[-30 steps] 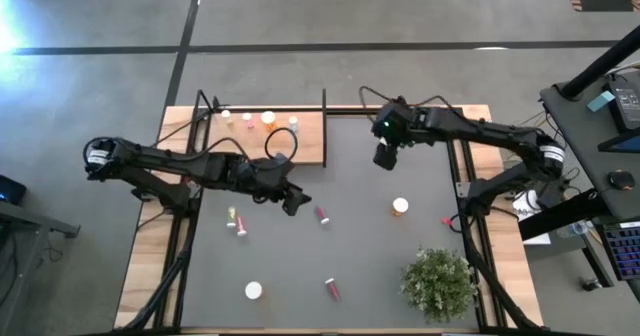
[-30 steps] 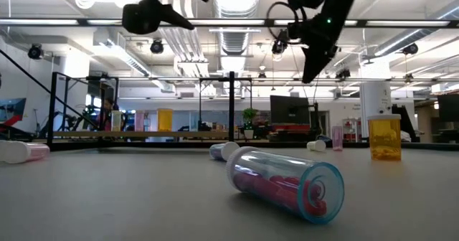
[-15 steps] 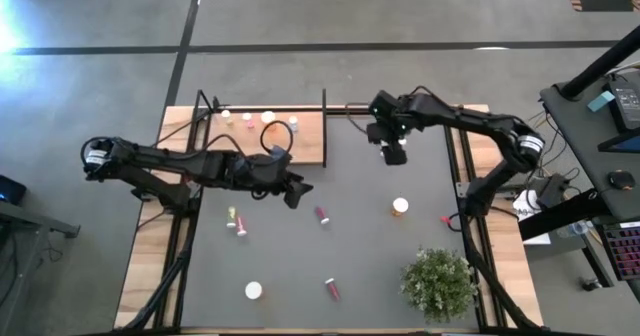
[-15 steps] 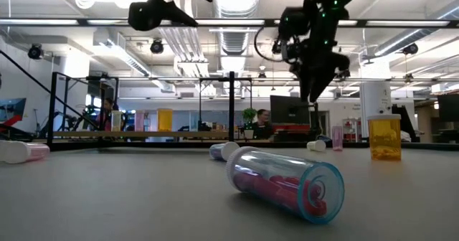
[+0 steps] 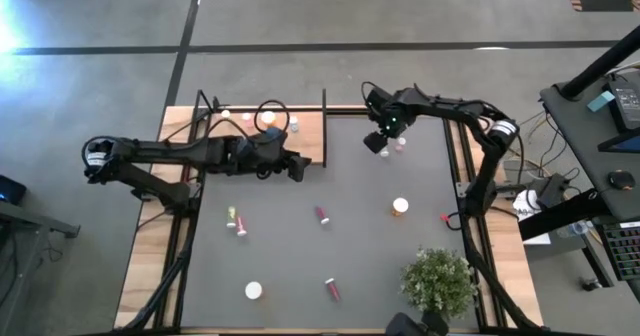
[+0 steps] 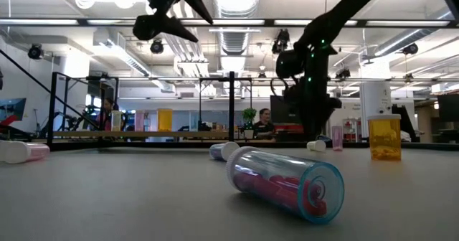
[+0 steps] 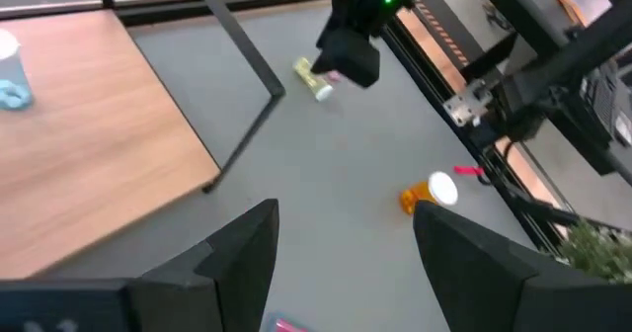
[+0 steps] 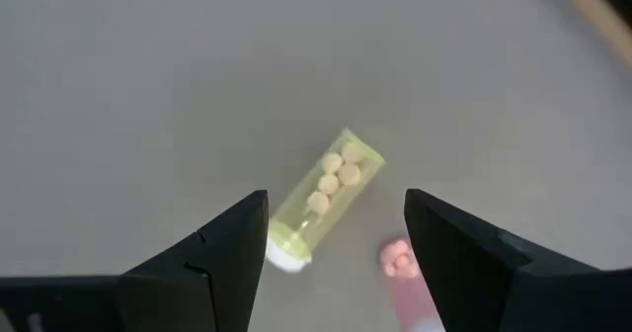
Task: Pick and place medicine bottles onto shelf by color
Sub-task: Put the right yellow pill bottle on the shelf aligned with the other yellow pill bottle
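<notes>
The right gripper (image 5: pixel 378 142) hangs low over the far side of the table (image 5: pixel 360 236), fingers spread wide and empty above a yellow-green bottle (image 8: pixel 318 201) lying on its side, pale round tablets visible through its wall, with a pink bottle (image 8: pixel 405 273) just beside it — partly cut off in the right wrist view. The left gripper (image 5: pixel 297 168) hovers, jaws apart and holding nothing, at the near right corner of the light-wood shelf (image 5: pixel 310 136), where several small bottles (image 5: pixel 268 119) stand along the far edge, colours hard to make out. Nearest the low camera lies a clear bottle (image 6: pixel 285 183) of pink-red pills; an orange bottle (image 6: pixel 384 136) stands right, its contents unclear. A green plant (image 5: pixel 438 281) occupies the near right corner.
</notes>
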